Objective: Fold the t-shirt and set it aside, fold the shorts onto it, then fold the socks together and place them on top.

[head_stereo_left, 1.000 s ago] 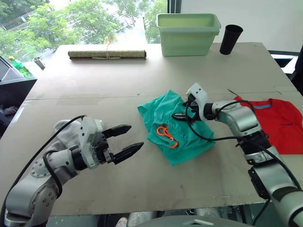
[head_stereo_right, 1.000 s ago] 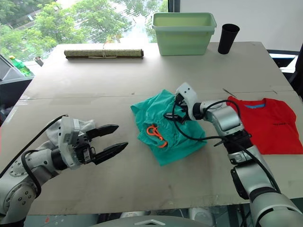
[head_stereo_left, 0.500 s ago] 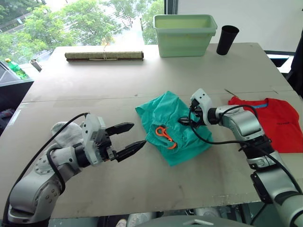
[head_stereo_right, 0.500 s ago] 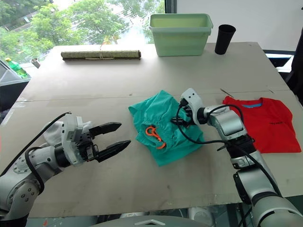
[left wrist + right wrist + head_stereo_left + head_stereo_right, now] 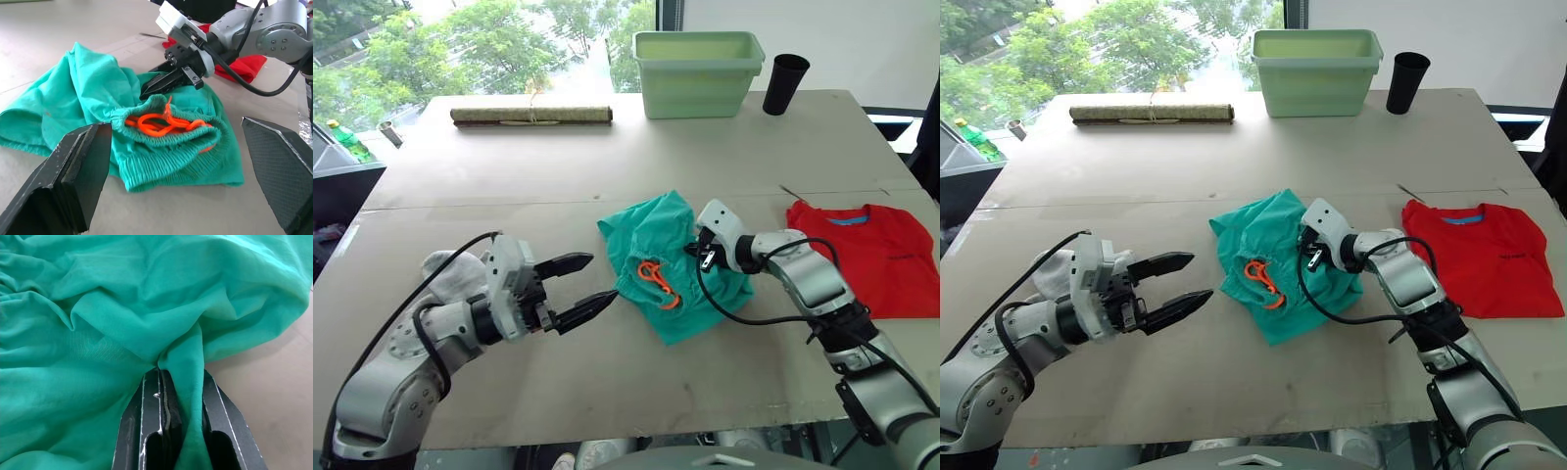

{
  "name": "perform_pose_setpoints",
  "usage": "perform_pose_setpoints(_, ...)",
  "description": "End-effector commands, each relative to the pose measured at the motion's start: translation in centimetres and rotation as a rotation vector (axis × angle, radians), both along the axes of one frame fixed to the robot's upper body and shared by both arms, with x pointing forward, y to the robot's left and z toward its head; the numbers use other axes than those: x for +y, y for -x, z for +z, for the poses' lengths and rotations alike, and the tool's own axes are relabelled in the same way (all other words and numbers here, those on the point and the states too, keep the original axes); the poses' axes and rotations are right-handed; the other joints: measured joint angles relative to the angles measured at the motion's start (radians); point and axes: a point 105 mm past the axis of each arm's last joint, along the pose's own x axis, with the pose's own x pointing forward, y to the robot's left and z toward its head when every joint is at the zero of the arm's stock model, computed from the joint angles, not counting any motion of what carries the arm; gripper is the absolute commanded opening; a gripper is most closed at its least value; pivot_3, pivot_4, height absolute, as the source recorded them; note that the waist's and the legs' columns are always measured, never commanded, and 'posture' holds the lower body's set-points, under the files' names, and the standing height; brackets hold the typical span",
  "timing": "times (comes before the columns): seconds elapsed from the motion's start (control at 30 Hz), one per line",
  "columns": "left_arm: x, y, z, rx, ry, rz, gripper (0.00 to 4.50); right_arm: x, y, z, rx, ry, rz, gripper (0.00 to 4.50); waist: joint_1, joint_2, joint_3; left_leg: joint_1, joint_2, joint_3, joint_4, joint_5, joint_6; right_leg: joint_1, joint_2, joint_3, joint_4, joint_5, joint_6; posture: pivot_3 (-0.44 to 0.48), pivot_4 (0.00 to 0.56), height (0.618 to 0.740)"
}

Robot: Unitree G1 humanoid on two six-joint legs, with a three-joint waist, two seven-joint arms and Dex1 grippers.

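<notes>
Shorts (image 5: 674,266) lie crumpled near the middle of the big table (image 5: 607,166), their orange drawstring (image 5: 656,282) looped on top at the waistband. To their right, well apart, the red t-shirt (image 5: 876,253) lies folded near the table's right edge; there is a small dark mark on its chest that I cannot read. At the far edge stands a pale green tub (image 5: 700,70); I cannot see what is in it. Beside the tub is a black cup (image 5: 785,83), and further left a long rolled mat (image 5: 531,115) tied in the middle.

The right gripper (image 5: 173,396) is clenched on a fold of the shorts, the teal cloth pinched between its fingers at the garment's right side. The left gripper (image 5: 578,288) hovers just left of the shorts, jaws spread and nothing between them, pointed at the waistband. A grey sock (image 5: 450,271) peeks out beside the left arm.
</notes>
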Motion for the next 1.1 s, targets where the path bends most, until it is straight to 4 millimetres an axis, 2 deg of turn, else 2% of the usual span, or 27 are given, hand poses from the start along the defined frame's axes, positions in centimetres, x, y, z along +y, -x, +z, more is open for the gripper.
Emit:
perform_pose_setpoints(0.03,-2.1,0.1,0.6,-0.044,0.005,-0.114,4.5,-1.5,1.8,5.6,-0.188,-0.104,0.027,0.04,0.005,0.002,0.002,0.0,0.0,0.0,0.0,0.0,0.0,0.0,0.0,0.0,-0.001,0.0,0.0,0.0,0.15,0.731)
perform_pose_setpoints(0.07,-2.7,-0.1,0.6,-0.046,0.014,-0.153,4.5,-2.1,2.9,7.0,-0.222,-0.133,0.021,0.04,0.012,0.004,0.004,-0.001,-0.001,0.0,0.0,0.0,0.0,0.0,-0.001,0.0,-0.001,0.0,0.0,0.0,0.15,0.731)
perform_pose_setpoints(0.13,-3.8,-0.4,0.4,-0.05,0.024,-0.217,4.5,-3.6,5.0,8.2,-0.278,-0.119,0.02,0.04,0.024,0.005,0.004,-0.002,-0.002,0.0,0.001,0.0,0.0,0.0,-0.002,0.0,-0.002,0.0,0.001,0.0,0.15,0.731)
perform_pose_setpoints(0.23,-5.3,-0.7,0.2,-0.06,0.038,-0.294,4.5,-6.0,7.8,8.3,-0.299,-0.015,0.005,0.04,0.028,0.002,0.003,-0.002,-0.002,-0.001,0.001,0.0,0.001,0.002,-0.001,-0.002,-0.005,0.0,0.001,0.0,0.15,0.731)
perform_pose_setpoints(0.3,-6.1,-1.0,0.6,-0.071,0.062,-0.343,4.5,-8.4,8.2,9.2,-0.315,-0.002,-0.125,0.04,0.023,0.001,0.004,-0.002,-0.001,-0.002,0.001,0.0,0.001,0.003,-0.001,-0.003,-0.006,0.0,0.001,0.0,0.15,0.731)
perform_pose_setpoints(0.4,-7.1,-1.0,0.8,-0.079,0.084,-0.412,4.5,-13.0,8.6,10.2,-0.289,0.03,-0.351,0.04,0.021,0.002,0.004,-0.002,0.0,0.0,0.003,0.0,0.001,0.003,0.0,-0.002,-0.005,0.0,0.001,0.0,0.15,0.731)
perform_pose_setpoints(0.5,-7.9,-1.0,0.8,-0.076,0.1,-0.451,4.5,-17.1,9.2,10.6,-0.243,0.065,-0.492,0.04,0.025,0.002,0.004,-0.002,0.0,-0.001,0.005,0.0,0.001,0.004,0.0,-0.003,-0.005,0.0,0.0,0.0,0.15,0.731)
perform_pose_setpoints(0.6,-8.4,-1.0,0.9,-0.072,0.12,-0.477,4.5,-20.9,8.5,10.8,-0.16,0.058,-0.593,0.04,0.024,0.002,0.004,-0.003,0.0,0.0,0.005,0.0,0.001,0.006,0.0,-0.004,-0.006,0.0,0.0,0.0,0.15,0.731)
perform_pose_setpoints(0.67,-8.6,-1.0,0.9,-0.071,0.125,-0.489,4.5,-23.7,7.1,9.8,-0.099,0.097,-0.68,0.04,0.021,0.002,0.004,-0.002,0.0,0.0,0.007,0.0,0.002,0.007,0.0,-0.004,-0.006,-0.001,0.0,0.0,0.15,0.731)
perform_pose_setpoints(0.87,-8.7,-0.4,0.9,-0.07,0.12,-0.506,4.5,-29.0,3.3,7.6,-0.033,0.257,-0.799,0.04,0.013,0.005,0.006,-0.001,0.001,0.003,0.007,0.0,0.002,0.008,0.0,-0.003,-0.005,-0.002,-0.002,0.0,0.15,0.731)
perform_pose_setpoints(0.93,-8.6,0.0,0.9,-0.074,0.112,-0.511,4.5,-30.3,3.0,7.8,-0.046,0.305,-0.828,0.04,0.02,0.006,0.007,-0.001,0.001,0.002,0.007,0.0,0.002,0.008,0.0,-0.002,-0.006,-0.002,-0.002,0.0,0.15,0.731)
perform_pose_setpoints(1.03,-8.5,0.0,1.5,-0.072,0.131,-0.483,4.5,-31.6,3.8,9.7,-0.04,0.31,-0.854,0.04,0.028,0.012,0.008,-0.003,0.0,0.002,0.007,-0.001,0.003,0.007,0.0,-0.003,-0.006,0.0,0.001,0.0,0.15,0.731)
perform_pose_setpoints(1.1,-8.8,0.0,1.9,-0.075,0.145,-0.489,4.5,-32.6,3.9,10.0,-0.038,0.315,-0.892,0.04,0.026,0.011,0.009,-0.003,0.0,0.002,0.007,-0.001,0.004,0.008,-0.001,-0.003,-0.007,0.0,0.001,0.0,0.15,0.731)
